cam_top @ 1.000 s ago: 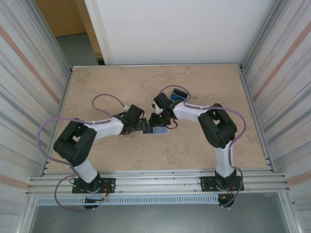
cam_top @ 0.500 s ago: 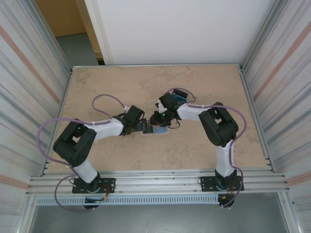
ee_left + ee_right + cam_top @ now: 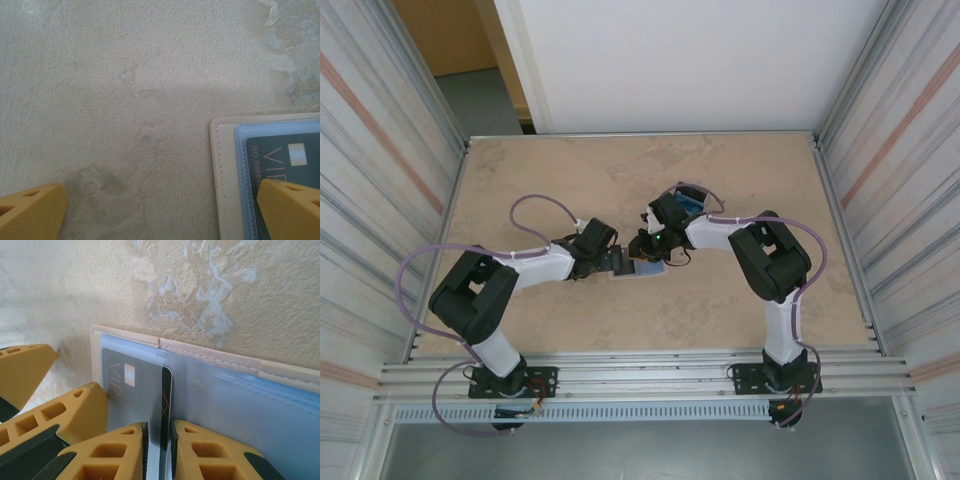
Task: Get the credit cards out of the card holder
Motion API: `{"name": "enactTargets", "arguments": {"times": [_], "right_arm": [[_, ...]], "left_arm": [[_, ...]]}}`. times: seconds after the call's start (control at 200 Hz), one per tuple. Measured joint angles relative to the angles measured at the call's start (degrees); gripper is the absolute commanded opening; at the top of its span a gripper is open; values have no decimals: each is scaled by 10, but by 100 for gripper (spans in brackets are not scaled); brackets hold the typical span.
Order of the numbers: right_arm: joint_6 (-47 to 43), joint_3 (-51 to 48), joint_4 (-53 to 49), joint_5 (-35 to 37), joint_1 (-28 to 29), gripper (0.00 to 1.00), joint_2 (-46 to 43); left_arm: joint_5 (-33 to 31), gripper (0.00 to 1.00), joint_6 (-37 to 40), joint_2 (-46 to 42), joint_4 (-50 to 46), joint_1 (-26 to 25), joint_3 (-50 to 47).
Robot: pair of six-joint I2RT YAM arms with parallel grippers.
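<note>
- The card holder lies spread open and flat on the tabletop, about mid-table in the overhead view, right between the two arms' wrists.
- It has a beige stitched rim and a light blue inside with clear sleeves over the pockets.
- The dark card sits in the end pocket, with "VIP" lettering and a little chip readable on it. Its inner edge is tipped up out of the sleeve.
- Right tool: the jaws are nearly together and still closing around that raised edge of the dark card — the card runs straight down into the narrow slot between the two yellow fingers.
- Left tool: the jaws are spread wide apart and grip nothing. One finger is down on the card holder's end, over the dark card's corner. The other sits well off to the side on bare tabletop.
- Can't tell from these shots whether any more cards are in the other pockets — the plastic is too hazy.
</note>
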Motion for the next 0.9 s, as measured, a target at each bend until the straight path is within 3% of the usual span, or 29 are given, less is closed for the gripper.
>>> {"name": "enactTargets", "arguments": {"times": [0.897], "right_arm": [[108,-94,190,-108,-31,10,-9]], "left_arm": [[-9,99,-4,-8,-16,-7,-3]]}}
